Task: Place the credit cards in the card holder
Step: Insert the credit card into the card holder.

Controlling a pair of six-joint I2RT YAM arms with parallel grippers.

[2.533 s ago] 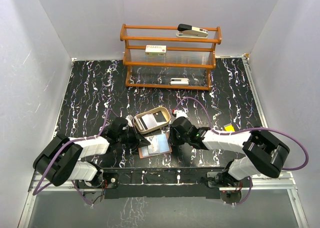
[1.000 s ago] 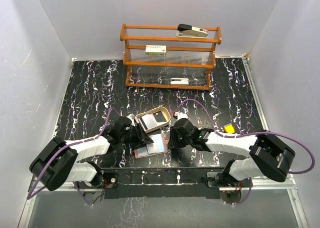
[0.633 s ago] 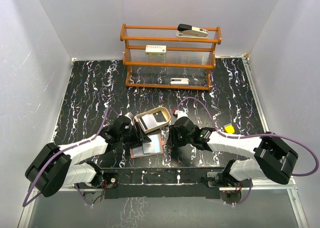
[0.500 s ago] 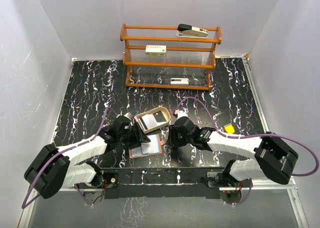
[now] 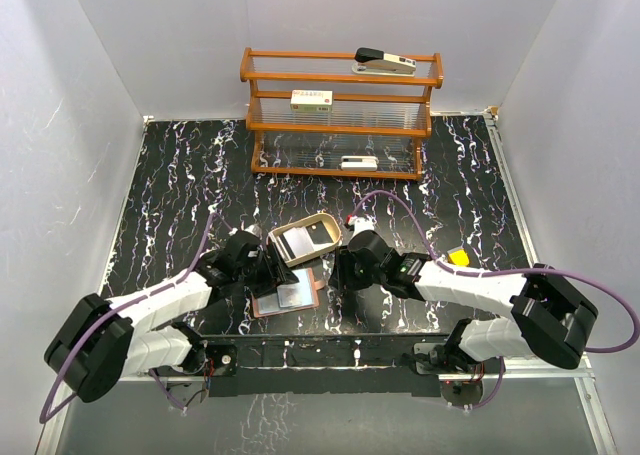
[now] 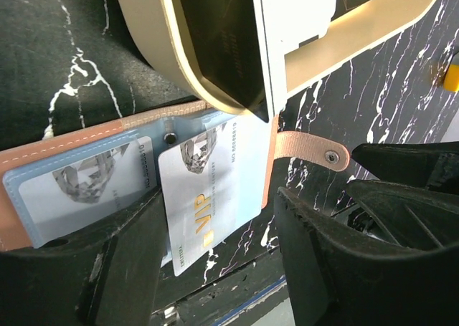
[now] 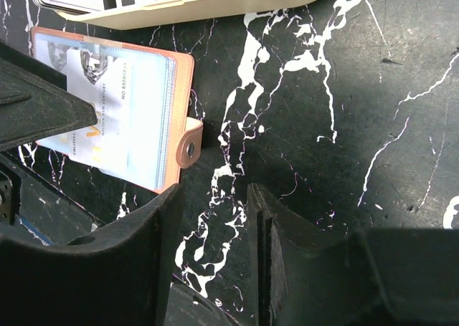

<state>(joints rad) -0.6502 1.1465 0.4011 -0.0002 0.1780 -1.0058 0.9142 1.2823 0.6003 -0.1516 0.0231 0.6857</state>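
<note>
Two grippers are standing released, neither clasping anything. Left gripper (image 6: 219, 205) is hovering low over the open wallet (image 7: 159, 111), its jaws spread, with the lower end of a silvery card (image 6: 215, 190) lying between them; whether a finger is touching that card cannot be told. This card is sitting partway in the pocket nearer the strap (image 6: 315, 148), its end sticking out toward the wallet's fold. A second card (image 6: 79, 190) is sitting fully inside the other pocket. Right gripper (image 7: 214, 197) is hanging just beside the wallet on the strap side, jaws apart over bare table (image 7: 323, 89), clear of the strap's snap. Wallet is lying flat, pockets up, on the table between the two grippers, as the top view is showing. Just behind it the tray (image 6: 147, 32) is resting, its rim near the wallet's far edge and holding more cards (image 5: 297, 242), one pale and one dark, side by side
</note>
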